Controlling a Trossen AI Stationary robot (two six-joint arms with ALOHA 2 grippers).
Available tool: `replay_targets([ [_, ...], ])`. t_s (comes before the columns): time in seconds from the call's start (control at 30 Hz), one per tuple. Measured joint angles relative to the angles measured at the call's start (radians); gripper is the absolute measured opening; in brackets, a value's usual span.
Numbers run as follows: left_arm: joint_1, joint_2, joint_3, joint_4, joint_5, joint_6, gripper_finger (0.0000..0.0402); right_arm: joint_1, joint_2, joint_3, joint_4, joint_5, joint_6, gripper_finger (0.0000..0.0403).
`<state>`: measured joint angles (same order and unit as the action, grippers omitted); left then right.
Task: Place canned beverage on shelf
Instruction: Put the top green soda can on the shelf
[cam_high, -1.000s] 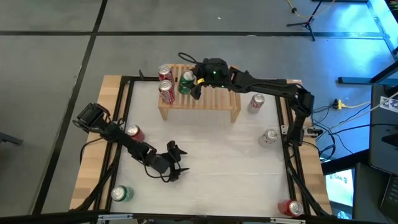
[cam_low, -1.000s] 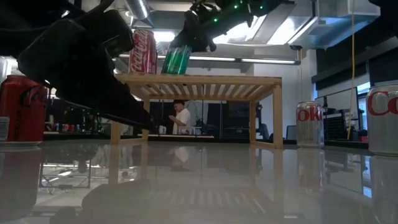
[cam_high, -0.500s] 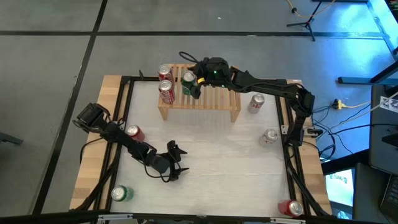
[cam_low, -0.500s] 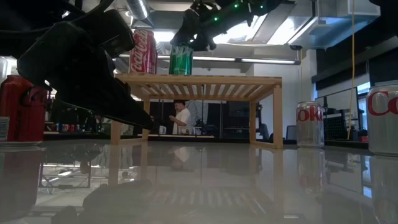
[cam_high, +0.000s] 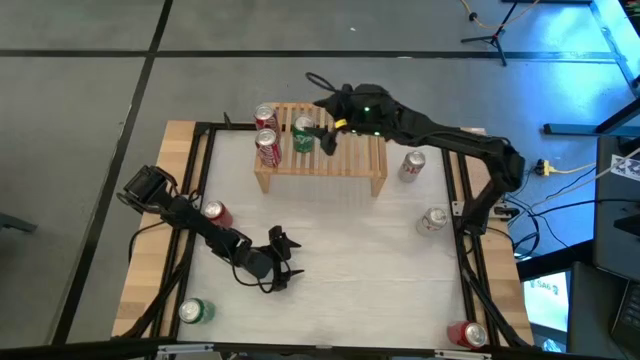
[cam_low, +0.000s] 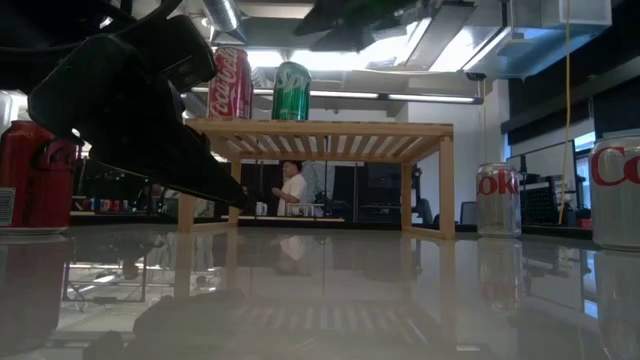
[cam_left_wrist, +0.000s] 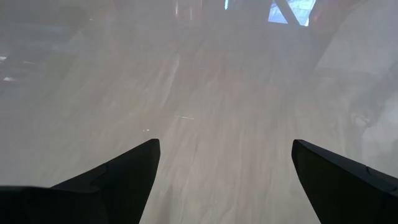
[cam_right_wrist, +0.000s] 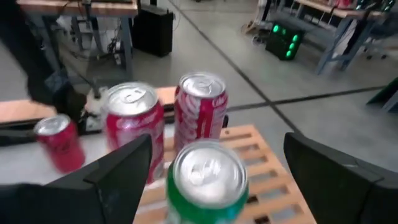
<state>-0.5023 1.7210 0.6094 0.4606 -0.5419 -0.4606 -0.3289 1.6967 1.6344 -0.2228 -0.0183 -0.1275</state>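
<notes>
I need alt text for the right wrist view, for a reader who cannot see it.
A green can stands upright on the shelf, between the open fingers of the right gripper, which do not touch it. Two red cans stand on the shelf behind it, and another red can stands lower, beyond the shelf.

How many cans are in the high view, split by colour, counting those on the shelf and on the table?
Red cans: 4
Green cans: 2
Silver cans: 2
Total: 8 cans
</notes>
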Motion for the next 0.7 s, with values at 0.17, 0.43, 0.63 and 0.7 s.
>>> replay_targets([
  [0.17, 0.000, 0.000, 0.000, 0.000, 0.000, 0.000, 0.0354, 0.003, -0.043, 0.000, -0.238, 0.000, -0.039, 0.0357],
  [0.43, 0.000, 0.000, 0.000, 0.006, 0.000, -0.006, 0.0354, 0.001, 0.012, -0.114, -0.210, 0.049, -0.122, 0.0357],
  [0.63, 0.000, 0.000, 0.000, 0.008, 0.000, -0.006, 0.0354, 0.002, 0.064, -0.123, -0.138, 0.061, -0.147, 0.0357],
  [0.7, 0.000, 0.000, 0.000, 0.007, 0.000, -0.004, 0.0354, 0.001, 0.073, -0.124, -0.121, 0.060, -0.150, 0.0357],
])
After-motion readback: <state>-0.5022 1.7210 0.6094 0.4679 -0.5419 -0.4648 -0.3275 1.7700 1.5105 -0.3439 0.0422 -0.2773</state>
